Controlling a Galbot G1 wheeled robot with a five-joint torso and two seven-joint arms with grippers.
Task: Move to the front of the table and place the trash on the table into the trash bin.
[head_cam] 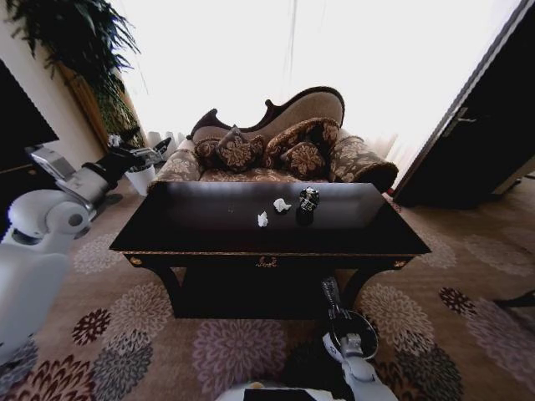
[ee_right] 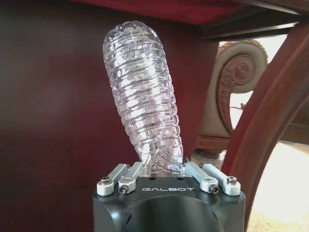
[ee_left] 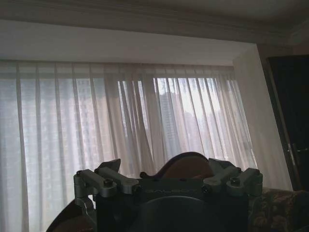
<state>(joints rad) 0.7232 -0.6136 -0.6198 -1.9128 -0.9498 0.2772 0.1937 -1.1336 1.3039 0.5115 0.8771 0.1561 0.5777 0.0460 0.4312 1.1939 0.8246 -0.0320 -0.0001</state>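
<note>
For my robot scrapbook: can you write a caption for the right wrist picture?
The right gripper holds a clear ribbed plastic bottle beside the dark table's curved leg.

Paper balls [head_cam: 272, 211] on table [head_cam: 209, 234]; sofa [head_cam: 276, 150] behind.

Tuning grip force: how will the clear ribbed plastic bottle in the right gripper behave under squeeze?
The clear ribbed plastic bottle looks empty, so probably light. It is already twisted and bent, so its thin walls likely buckle further. Held in the right gripper by one end, it leans, so it may pivot or slip.
</note>
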